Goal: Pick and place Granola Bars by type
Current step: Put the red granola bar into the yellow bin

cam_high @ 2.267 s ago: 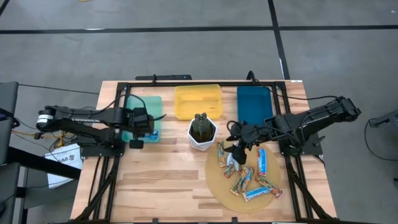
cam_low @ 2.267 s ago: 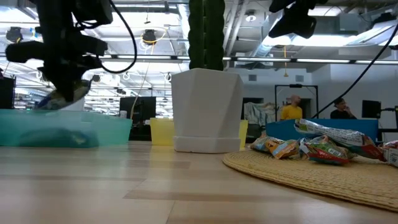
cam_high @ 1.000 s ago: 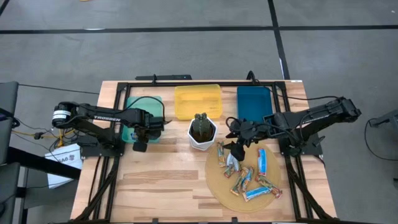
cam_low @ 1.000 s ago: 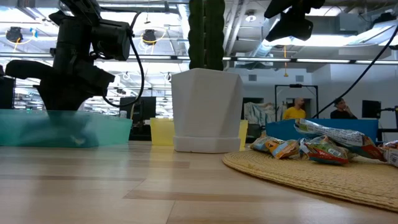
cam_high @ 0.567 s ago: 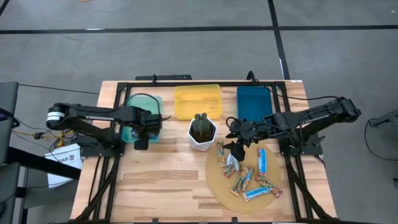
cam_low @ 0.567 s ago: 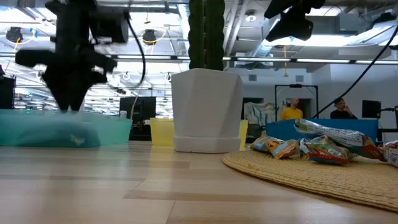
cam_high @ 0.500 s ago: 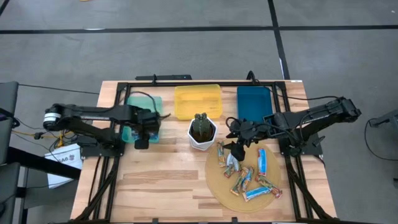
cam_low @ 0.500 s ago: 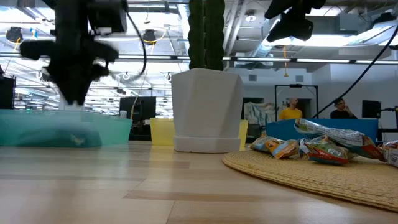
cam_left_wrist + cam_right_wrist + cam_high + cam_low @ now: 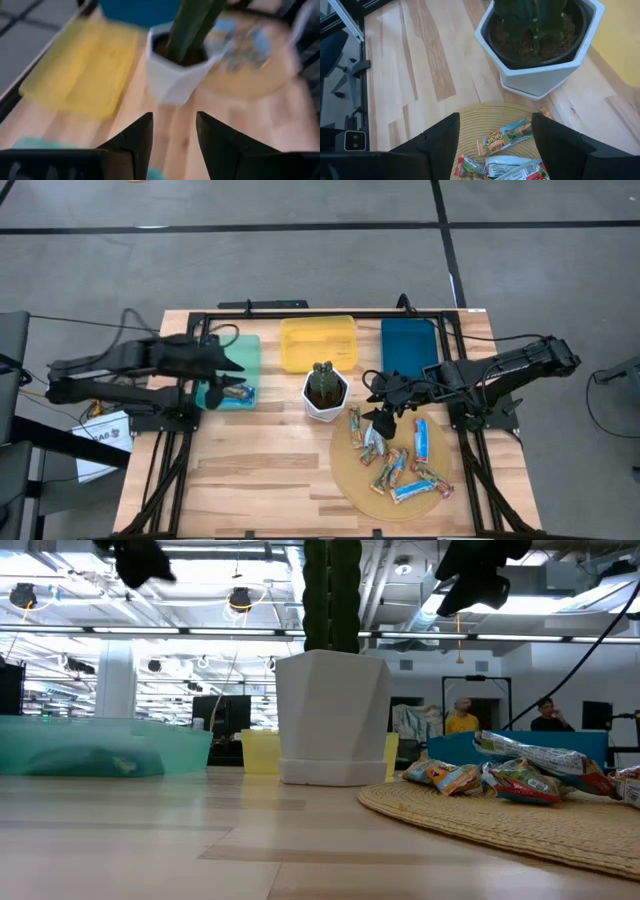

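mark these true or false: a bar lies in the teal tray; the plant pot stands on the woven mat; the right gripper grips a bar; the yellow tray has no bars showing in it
1. A bar lies in the teal tray. True.
2. The plant pot stands on the woven mat. False: it stands on the bare wood beside the mat.
3. The right gripper grips a bar. False: it hangs open above the bars on the mat.
4. The yellow tray has no bars showing in it. True.

The white cactus pot (image 9: 325, 392) blocks the path between teal bin (image 9: 236, 355) and woven mat (image 9: 350, 470).
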Robot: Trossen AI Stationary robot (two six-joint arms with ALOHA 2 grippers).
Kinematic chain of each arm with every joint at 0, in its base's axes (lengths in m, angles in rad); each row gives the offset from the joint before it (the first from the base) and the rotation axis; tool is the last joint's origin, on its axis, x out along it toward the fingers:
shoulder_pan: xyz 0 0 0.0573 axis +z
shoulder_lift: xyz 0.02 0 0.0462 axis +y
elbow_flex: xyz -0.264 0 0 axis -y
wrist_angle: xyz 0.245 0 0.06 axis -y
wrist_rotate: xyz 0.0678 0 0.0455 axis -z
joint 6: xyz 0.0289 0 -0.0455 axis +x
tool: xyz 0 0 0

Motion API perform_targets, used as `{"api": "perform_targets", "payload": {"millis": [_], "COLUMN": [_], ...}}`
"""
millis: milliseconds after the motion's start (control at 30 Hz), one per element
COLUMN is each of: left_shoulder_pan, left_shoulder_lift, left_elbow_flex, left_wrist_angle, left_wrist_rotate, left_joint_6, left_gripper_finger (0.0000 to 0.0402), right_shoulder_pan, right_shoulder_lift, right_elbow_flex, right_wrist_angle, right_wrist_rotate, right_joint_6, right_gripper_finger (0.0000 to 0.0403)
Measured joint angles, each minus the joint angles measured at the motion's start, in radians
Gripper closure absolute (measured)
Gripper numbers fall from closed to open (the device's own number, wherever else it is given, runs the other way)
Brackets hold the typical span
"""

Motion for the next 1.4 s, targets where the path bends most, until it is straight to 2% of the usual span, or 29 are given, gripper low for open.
{"api": "perform_targets", "payload": {"millis": [200, 333, 467, 533, 600, 667, 767, 1067, 1200, 1400], "left_shoulder_pan": [-0.044, -0.051, -0.050, -0.051, -0.051, -0.051, -0.052, -0.051, -0.052, -0.051], "left_shoulder_lift": [-0.131, -0.203, -0.261, -0.288, -0.318, -0.352, -0.419, -0.571, -0.634, -0.694], "left_elbow_flex": [0.004, 0.004, 0.001, -0.011, -0.039, -0.076, -0.153, -0.512, -0.641, -0.755], "left_wrist_angle": [0.108, 0.107, 0.077, 0.078, 0.149, 0.264, 0.399, 0.769, 0.930, 1.044], "left_wrist_rotate": [0.012, 0.001, -0.083, -0.067, 0.011, 0.091, 0.154, 0.210, 0.188, 0.121], "left_joint_6": [-0.036, -0.044, -0.261, -0.248, -0.158, -0.080, 0.013, 0.054, 0.004, -0.049], "left_gripper_finger": [0.0257, 0.0257, 0.0257, 0.0257, 0.0257, 0.0257, 0.0257, 0.0257, 0.0257, 0.0257], "right_shoulder_pan": [0.000, 0.000, 0.002, 0.002, 0.002, 0.002, 0.002, 0.001, 0.001, 0.002], "right_shoulder_lift": [0.000, 0.000, 0.000, 0.000, 0.000, 0.000, 0.000, 0.000, 0.000, 0.000], "right_elbow_flex": [0.000, 0.000, 0.000, 0.000, 0.000, 0.000, 0.000, 0.000, 0.000, 0.000], "right_wrist_angle": [0.000, 0.000, 0.000, 0.000, 0.000, 0.000, 0.000, 0.000, 0.000, -0.002], "right_wrist_rotate": [-0.002, -0.002, -0.002, -0.002, -0.002, -0.002, -0.002, -0.007, -0.028, -0.052], "right_joint_6": [0.000, 0.000, 0.000, 0.000, 0.000, 0.000, 0.000, 0.027, 0.029, 0.036], "right_gripper_finger": [0.0163, 0.0163, 0.0163, 0.0163, 0.0163, 0.0163, 0.0163, 0.0163, 0.0163, 0.0163]}}
